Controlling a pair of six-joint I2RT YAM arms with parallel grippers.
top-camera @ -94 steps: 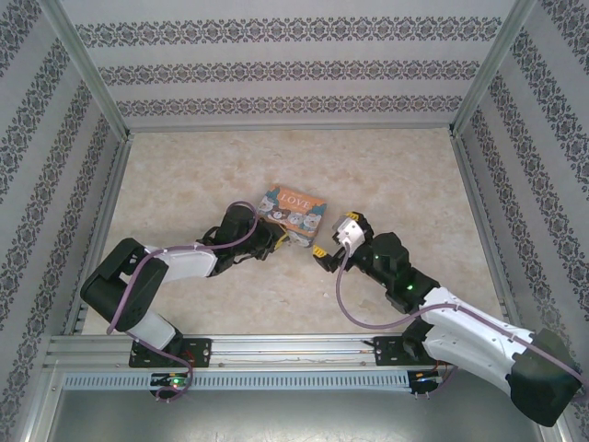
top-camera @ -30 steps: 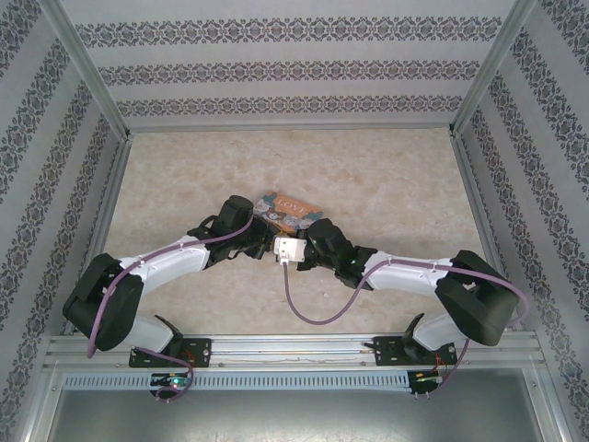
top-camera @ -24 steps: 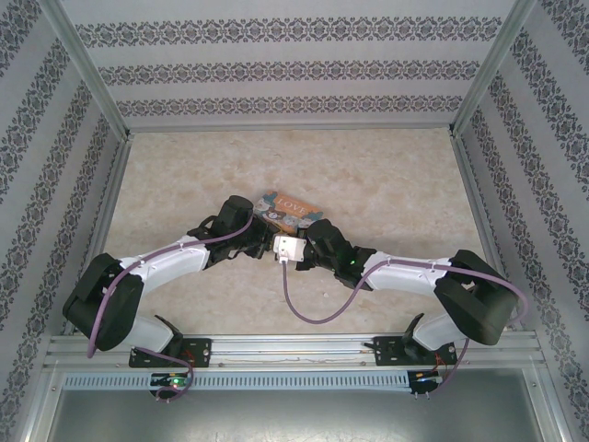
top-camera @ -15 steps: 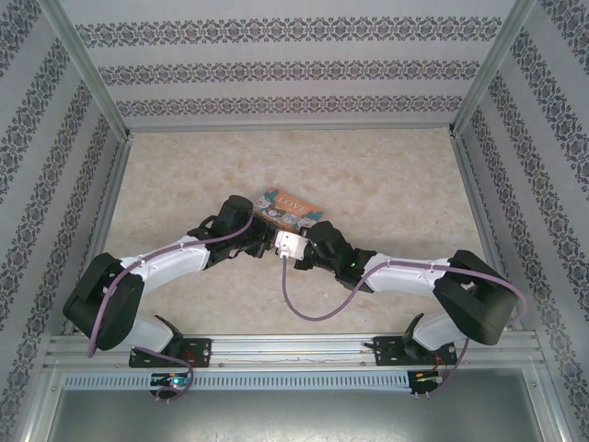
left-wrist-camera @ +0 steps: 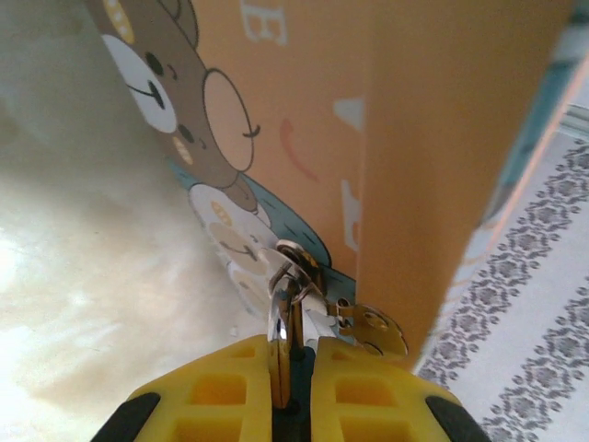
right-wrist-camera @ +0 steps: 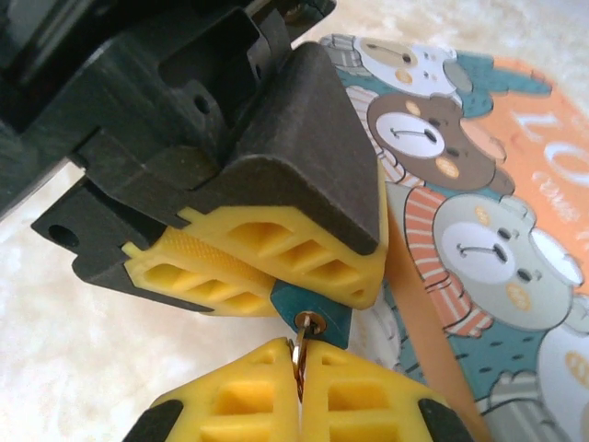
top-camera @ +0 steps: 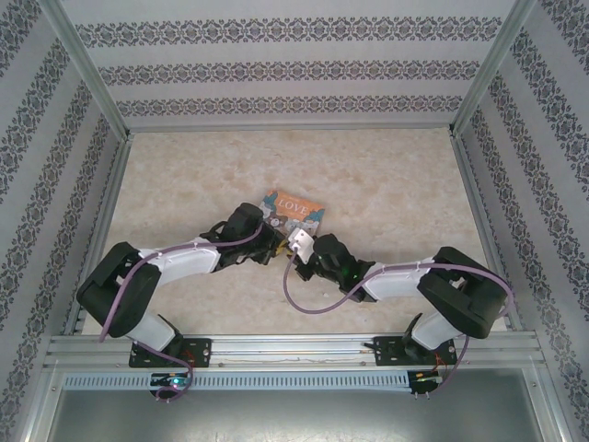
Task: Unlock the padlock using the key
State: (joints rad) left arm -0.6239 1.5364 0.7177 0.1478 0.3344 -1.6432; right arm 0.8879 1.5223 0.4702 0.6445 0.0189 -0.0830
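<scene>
right wrist view first: my right gripper (right-wrist-camera: 299, 373) has its two yellow fingers pressed together on one key (right-wrist-camera: 302, 339), thin and seen edge-on. The key's tip meets the underside of one padlock (right-wrist-camera: 317, 308), at a small round brass opening in the teal body. how deep it sits i cannot tell. the left gripper (right-wrist-camera: 294, 293) comes from above-left and pinches the same teal body between its two yellow fingers, so both hands are closed, each on one thing.

just to the right of them lies one box (right-wrist-camera: 479, 230) with cartoon bears and an orange band, very near the padlock.

the left wrist view gives what the right one hides: a thin silver shackle goes up from between the left fingers to a small metal fitting (left-wrist-camera: 373, 331) at the corner of the box. the teal body is hardly visible there.

from the top view the padlock and key are too small to see. both arms meet at the near edge of the box, in the middle of the table (top-camera: 396, 175). open table surface lies beyond the box and to both sides, up to the patterned walls (top-camera: 276, 69). between the two grippers there is almost no room.
</scene>
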